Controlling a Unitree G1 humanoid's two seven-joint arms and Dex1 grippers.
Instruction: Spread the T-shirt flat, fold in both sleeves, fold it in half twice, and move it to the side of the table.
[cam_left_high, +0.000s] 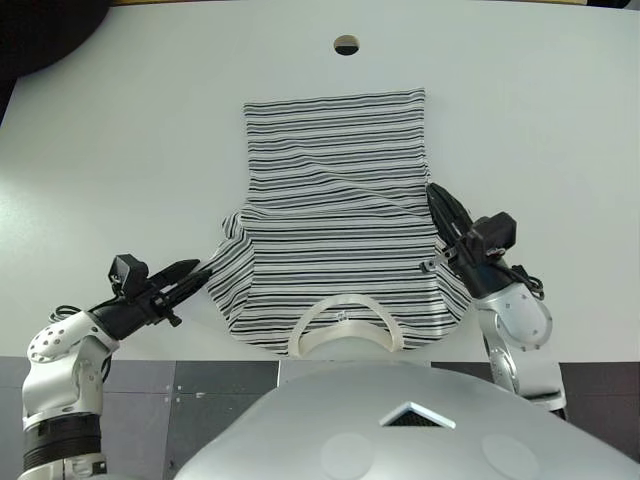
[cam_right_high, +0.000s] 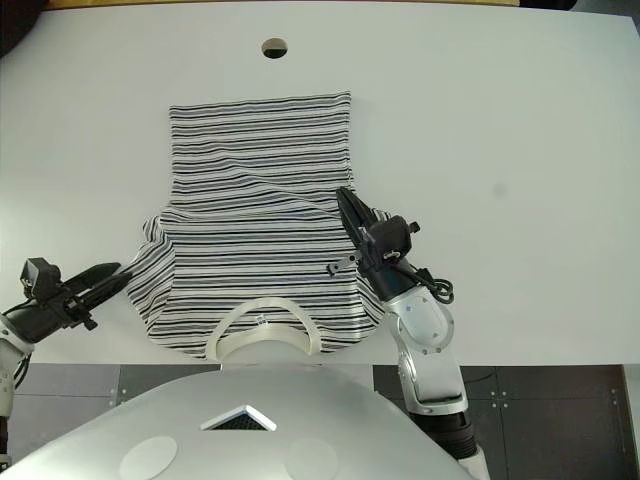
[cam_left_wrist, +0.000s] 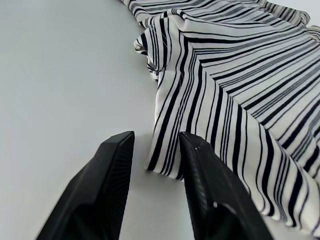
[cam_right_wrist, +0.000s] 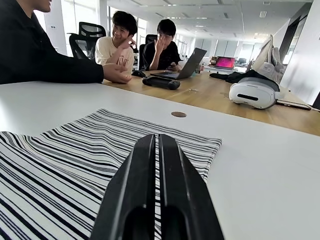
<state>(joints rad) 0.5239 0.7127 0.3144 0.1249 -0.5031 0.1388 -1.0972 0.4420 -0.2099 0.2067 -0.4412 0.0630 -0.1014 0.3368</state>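
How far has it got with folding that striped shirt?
Done: the T-shirt lies spread fairly flat on the table, collar toward the robot. In hand: the left gripper, open, sits at the edge of the bunched left sleeve, seemingly about to fold it in; the right gripper, shut, is over the shirt's right edge. Left: the sleeve folds, both halvings and moving it aside.

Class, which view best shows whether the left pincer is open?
The left wrist view: close up, the left pincer gapes beside the sleeve edge of the T-shirt. The eye views show it small, its gap hard to judge.
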